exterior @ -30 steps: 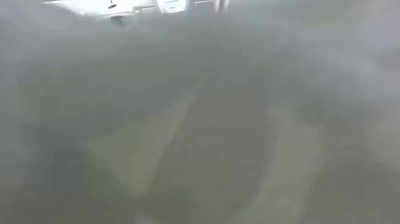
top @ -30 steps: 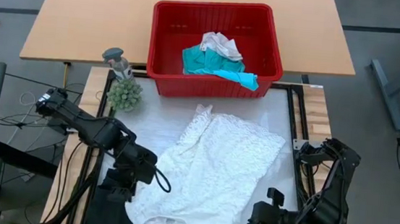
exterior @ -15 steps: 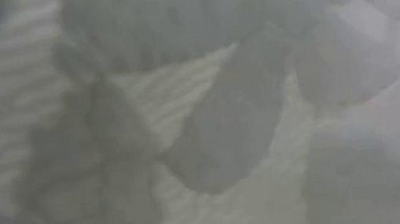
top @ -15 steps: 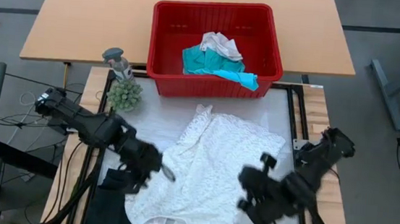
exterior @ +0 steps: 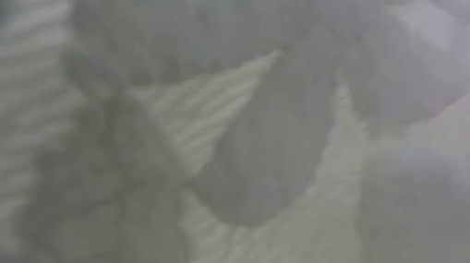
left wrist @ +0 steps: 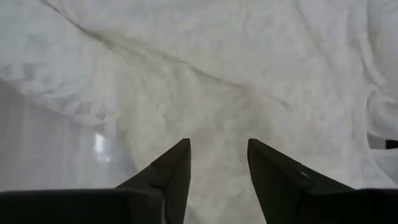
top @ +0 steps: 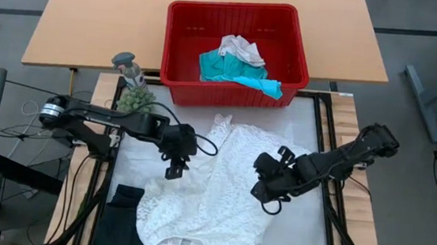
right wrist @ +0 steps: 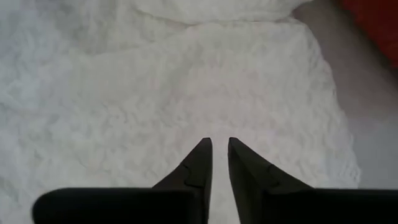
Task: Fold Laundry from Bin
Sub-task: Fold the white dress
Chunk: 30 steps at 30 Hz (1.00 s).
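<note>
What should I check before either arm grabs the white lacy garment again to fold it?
1. White lacy garment out of the red bin, on the mat: ok.
2. Garment lying smooth: not ok, wrinkled and bunched.
3. Left gripper empty, fingers apart above the cloth: ok.
4. Right gripper empty, narrow gap between fingers: ok.
5. Low view usable: not ok, cloth covers it.
6. Teal garment waiting in the bin: ok.

low view | white lacy cloth fills the frame, right against the lens | nothing else visible
</note>
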### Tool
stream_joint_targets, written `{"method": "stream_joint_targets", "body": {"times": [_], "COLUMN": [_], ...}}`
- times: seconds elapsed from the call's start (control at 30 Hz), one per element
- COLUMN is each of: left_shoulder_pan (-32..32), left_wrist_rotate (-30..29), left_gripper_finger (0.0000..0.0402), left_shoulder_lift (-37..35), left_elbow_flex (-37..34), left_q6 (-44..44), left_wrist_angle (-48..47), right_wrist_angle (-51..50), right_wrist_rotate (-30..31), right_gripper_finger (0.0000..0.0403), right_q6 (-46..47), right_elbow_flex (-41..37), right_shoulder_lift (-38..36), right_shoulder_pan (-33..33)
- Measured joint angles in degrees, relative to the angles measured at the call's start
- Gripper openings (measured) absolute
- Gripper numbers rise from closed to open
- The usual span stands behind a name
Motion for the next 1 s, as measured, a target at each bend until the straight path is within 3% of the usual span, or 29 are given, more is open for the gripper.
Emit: {"method": "stream_joint_targets", "body": {"times": [0.17, 0.33, 0.43, 0.57, 1.0], "left_shoulder_pan": [0.3, 0.6, 1.8, 3.3, 4.4], "left_wrist_rotate": [5.3, -4.6, -5.8, -4.4, -1.8], "left_gripper_finger": [0.0189, 0.0234, 0.0258, 0.0277, 0.0278], "left_shoulder_lift": [0.0, 0.6, 0.7, 2.5, 13.0], "left_elbow_flex": [-6.3, -8.4, -9.6, -11.5, -11.5], "left_q6": [2.3, 6.4, 7.0, 5.6, 5.5], "left_wrist_angle": [8.0, 8.6, 11.2, 14.2, 17.2], "right_wrist_angle": [2.2, 3.9, 3.9, 3.6, 4.3], "right_wrist_rotate": [-0.5, -0.8, -0.7, -0.6, -0.6], "right_gripper_finger": [0.0134, 0.0174, 0.0187, 0.0191, 0.0181], "right_q6": [-0.2, 1.2, 1.2, 1.0, 0.9], "right_elbow_flex": [-2.2, -3.8, -3.8, -3.8, -3.8], "right_shoulder_lift": [-0.3, 0.1, 0.2, 0.2, 0.2], "right_shoulder_pan": [0.5, 0.5, 0.4, 0.0, 0.1]}}
